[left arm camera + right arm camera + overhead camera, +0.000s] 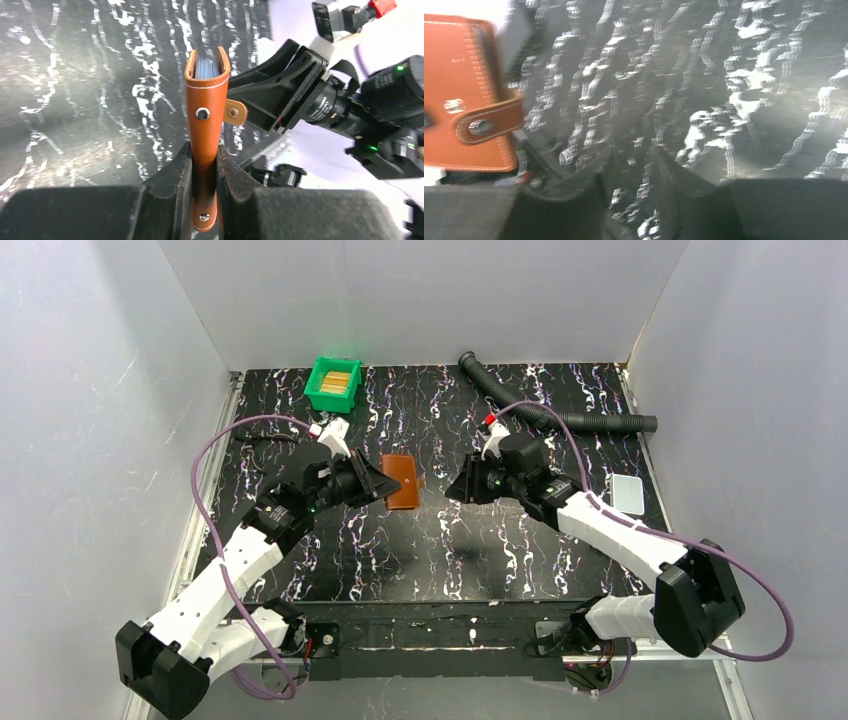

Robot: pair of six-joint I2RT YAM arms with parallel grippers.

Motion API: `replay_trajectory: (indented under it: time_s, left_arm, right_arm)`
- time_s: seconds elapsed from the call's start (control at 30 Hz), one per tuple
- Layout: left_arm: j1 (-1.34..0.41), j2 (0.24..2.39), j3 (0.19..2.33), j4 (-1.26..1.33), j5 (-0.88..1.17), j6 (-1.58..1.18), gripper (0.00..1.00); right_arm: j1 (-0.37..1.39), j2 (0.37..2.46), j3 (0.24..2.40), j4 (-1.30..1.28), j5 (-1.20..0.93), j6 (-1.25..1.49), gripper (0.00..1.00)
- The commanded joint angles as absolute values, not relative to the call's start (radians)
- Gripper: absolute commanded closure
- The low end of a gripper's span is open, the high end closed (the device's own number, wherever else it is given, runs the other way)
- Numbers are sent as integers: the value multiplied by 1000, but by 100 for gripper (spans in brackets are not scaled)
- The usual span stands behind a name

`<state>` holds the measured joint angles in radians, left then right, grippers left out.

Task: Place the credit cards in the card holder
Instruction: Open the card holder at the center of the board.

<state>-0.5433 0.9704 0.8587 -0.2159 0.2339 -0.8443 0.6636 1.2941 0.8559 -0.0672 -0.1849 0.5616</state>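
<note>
Left gripper pinches the card holder, tab unsnapped. Right gripper just beside it, fingers parted, empty (blurry view). Next: spread it open, I reckon.

L tool clamped, R tool fingers apart.

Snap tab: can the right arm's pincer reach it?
Probably yes. The left pincer holds the card holder with its snap tab sticking out toward the open right pincer, nothing between them.
</note>
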Motion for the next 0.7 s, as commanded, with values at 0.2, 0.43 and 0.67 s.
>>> replay_trajectory:
  time_s: [0.2,0.43,0.67]
  left_arm:
    - [-468,942,918,-186,566,-751,100]
    - [-468,949,904,-150,572,-772,100]
    - [-468,951,916,-149,573,-772,100]
  right_arm:
    - [597,1196,863,264,-835,583,21]
    - [684,1223,990,48,-501,532,4]
    - [687,1231,991,-77,-332,521,27]
